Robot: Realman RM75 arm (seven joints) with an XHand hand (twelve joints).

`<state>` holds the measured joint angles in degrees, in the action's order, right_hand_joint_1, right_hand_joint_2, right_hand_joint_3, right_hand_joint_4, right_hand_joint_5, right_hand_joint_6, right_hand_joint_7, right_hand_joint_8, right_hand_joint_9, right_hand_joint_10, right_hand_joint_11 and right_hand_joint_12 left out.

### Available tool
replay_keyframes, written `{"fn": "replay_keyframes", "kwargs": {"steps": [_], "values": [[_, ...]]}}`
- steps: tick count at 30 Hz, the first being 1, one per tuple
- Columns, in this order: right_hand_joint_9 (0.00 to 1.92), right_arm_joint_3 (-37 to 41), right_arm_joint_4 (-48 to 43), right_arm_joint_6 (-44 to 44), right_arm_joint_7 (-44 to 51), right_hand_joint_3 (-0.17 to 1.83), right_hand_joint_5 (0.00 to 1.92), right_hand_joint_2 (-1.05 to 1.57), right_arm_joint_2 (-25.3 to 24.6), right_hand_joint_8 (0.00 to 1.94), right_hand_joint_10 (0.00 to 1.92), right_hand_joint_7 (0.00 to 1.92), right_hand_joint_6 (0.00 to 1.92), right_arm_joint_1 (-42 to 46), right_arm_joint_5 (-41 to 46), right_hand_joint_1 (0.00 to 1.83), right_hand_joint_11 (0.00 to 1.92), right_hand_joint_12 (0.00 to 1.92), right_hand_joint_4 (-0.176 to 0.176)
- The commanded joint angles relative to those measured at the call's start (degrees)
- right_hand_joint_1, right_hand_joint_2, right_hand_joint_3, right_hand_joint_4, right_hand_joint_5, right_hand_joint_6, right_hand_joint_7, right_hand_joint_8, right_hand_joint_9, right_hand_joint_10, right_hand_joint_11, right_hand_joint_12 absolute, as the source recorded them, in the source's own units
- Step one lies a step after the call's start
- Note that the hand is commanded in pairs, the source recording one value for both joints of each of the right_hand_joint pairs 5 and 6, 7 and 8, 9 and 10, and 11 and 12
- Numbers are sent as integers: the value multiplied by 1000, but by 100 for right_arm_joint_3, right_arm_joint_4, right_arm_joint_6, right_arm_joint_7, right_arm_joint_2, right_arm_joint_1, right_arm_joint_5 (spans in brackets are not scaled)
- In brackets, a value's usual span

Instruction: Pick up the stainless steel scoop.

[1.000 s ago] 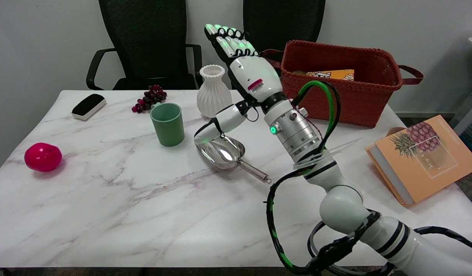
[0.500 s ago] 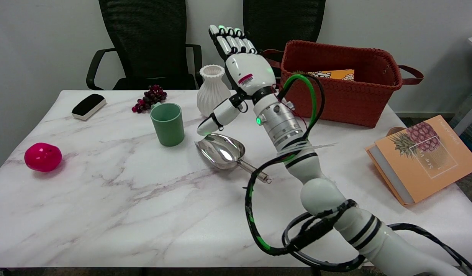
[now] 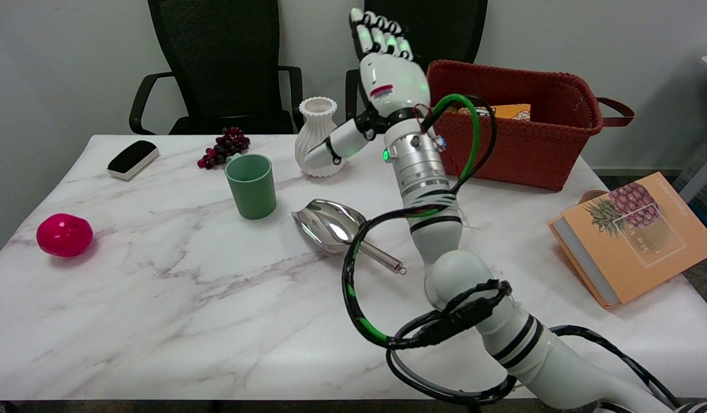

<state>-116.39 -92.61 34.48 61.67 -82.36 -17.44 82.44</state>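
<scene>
Your right hand (image 3: 388,80) is raised above the table's (image 3: 158,298) far side, fingers straight and spread, holding nothing; its small red label is unreadable. The stainless steel scoop (image 3: 337,229) lies mid-table, nearer than the hand, right of the green cup (image 3: 250,185).

Bright, even indoor light on a sharp, clear frame.

Soft light from above leaves only faint, short shadows under the round pink ball (image 3: 64,234) and the pale green cup (image 3: 251,185) on the white marble table (image 3: 158,298). The shiny stainless steel scoop (image 3: 330,225) shows a hard white glare in its bowl. Green indicator lights glow on the white-and-black right hand (image 3: 388,71). Focus is crisp throughout, with no visible motion blur.
</scene>
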Motion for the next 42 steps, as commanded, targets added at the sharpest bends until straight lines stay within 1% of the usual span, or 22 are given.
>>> {"fn": "replay_keyframes", "kwargs": {"steps": [1,2,5,7,9,13,16,18,23,25,27,31,35,42], "values": [[0,-522,-1453,2786,3328,328,0,-81,-350,0,0,0,0,-608,2386,1063,24,24,0],[0,-564,-1435,2921,3326,374,0,-102,-375,0,0,0,0,-676,2465,1076,20,20,0],[0,-714,-1383,3340,3386,378,9,-117,-447,0,0,0,9,-819,2702,1095,22,22,0],[0,-842,-1351,3581,3393,393,22,-123,-462,0,0,0,22,-847,2659,1109,41,41,0],[0,-973,-1258,3698,3393,395,34,-123,-449,0,0,0,34,-814,2373,1121,57,57,0],[0,-1113,-1114,3654,3397,483,57,-132,-480,0,0,0,57,-697,1792,1158,119,119,0],[0,-1141,-1067,3721,3401,485,58,-107,-632,5,0,5,58,-677,1583,1176,159,159,0],[0,-1152,-1013,3748,3427,550,56,-103,-784,9,0,9,56,-677,1481,1178,168,168,0],[0,-1144,-978,3870,4067,618,51,-107,-1170,10,0,10,51,-670,1697,1180,169,169,0],[0,-1148,-1001,4010,4204,653,48,-136,-1210,11,0,11,48,-670,1757,1182,144,144,0],[0,-1185,-1035,4193,4240,680,46,-174,-1253,10,0,10,46,-690,1778,1183,119,119,0],[0,-1273,-1185,4618,4240,750,41,-279,-1425,8,0,8,41,-680,1778,1181,7,7,0],[0,-1418,-1344,4970,4240,851,39,-384,-1476,7,0,7,39,-607,1790,1181,0,0,0],[0,-1519,-1439,5174,4141,911,38,-453,-1502,6,0,6,38,-415,2058,1182,0,0,0]]}}
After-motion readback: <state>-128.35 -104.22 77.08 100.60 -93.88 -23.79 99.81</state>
